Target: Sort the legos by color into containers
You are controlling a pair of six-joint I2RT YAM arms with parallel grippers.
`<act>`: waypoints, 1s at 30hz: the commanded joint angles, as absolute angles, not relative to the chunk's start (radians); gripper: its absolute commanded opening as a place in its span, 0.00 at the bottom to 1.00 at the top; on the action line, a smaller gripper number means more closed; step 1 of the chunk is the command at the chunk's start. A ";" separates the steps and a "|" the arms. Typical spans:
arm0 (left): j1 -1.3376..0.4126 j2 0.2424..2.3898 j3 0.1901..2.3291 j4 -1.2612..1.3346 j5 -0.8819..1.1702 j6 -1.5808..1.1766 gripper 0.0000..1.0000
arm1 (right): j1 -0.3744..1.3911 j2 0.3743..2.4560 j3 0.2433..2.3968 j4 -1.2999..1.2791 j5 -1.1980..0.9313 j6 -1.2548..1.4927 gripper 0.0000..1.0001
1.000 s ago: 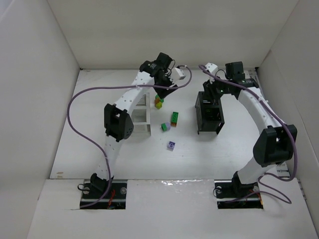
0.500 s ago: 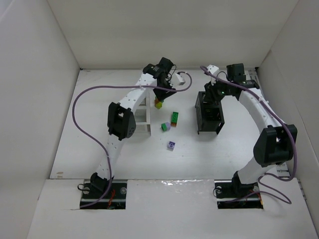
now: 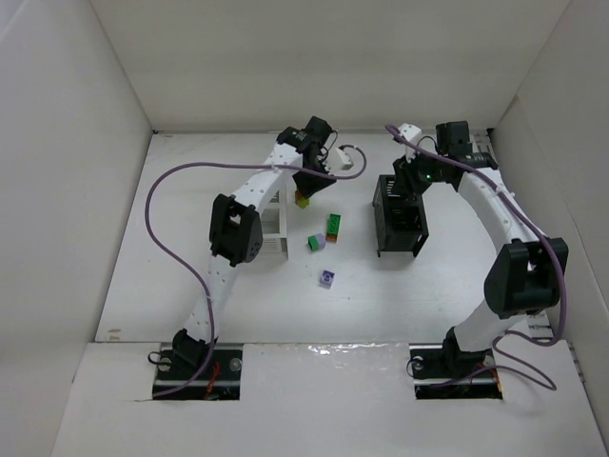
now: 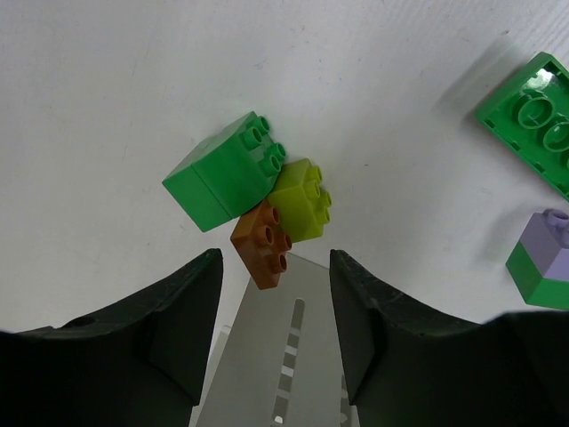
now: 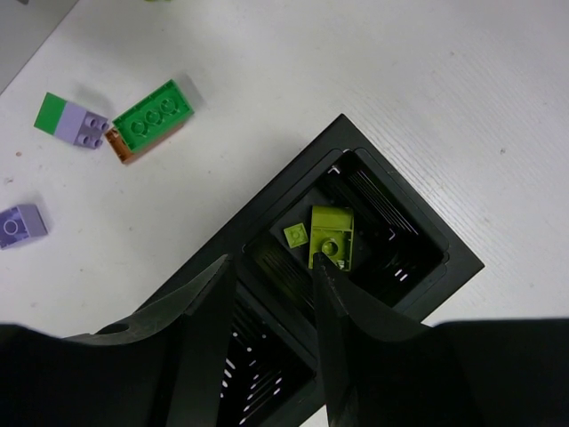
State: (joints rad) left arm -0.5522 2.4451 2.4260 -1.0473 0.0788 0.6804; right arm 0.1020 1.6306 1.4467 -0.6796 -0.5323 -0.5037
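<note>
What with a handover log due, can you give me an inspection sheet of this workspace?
Surface: white table, bricks scattered between the two boxes.
Job's things: white slatted box beneath the left arm; black slatted box holding two yellow-green bricks in one compartment; loose on the table, a green, yellow-green and orange cluster, a long green brick on an orange one, a green-and-lavender brick, a lavender brick.
Clutter: nothing seen.
Hands: left hand open, over the white box's edge, pointed at the cluster; right hand open, empty, above the black box.
Cables: purple cables loop off both arms.
Surroundings: white walls on three sides.
</note>
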 commanded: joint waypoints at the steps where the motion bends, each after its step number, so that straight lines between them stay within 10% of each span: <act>1: -0.545 2.447 2.431 -1.063 0.080 0.698 0.48 | 0.092 1.637 1.494 -0.686 -0.558 -0.509 0.46; 22: -0.517 2.467 2.402 -1.054 0.080 0.707 0.33 | 0.083 1.666 1.531 -0.695 -0.568 -0.509 0.44; 30: -0.517 2.425 2.378 -1.033 0.165 0.707 0.00 | 0.074 1.666 1.519 -0.681 -0.568 -0.500 0.41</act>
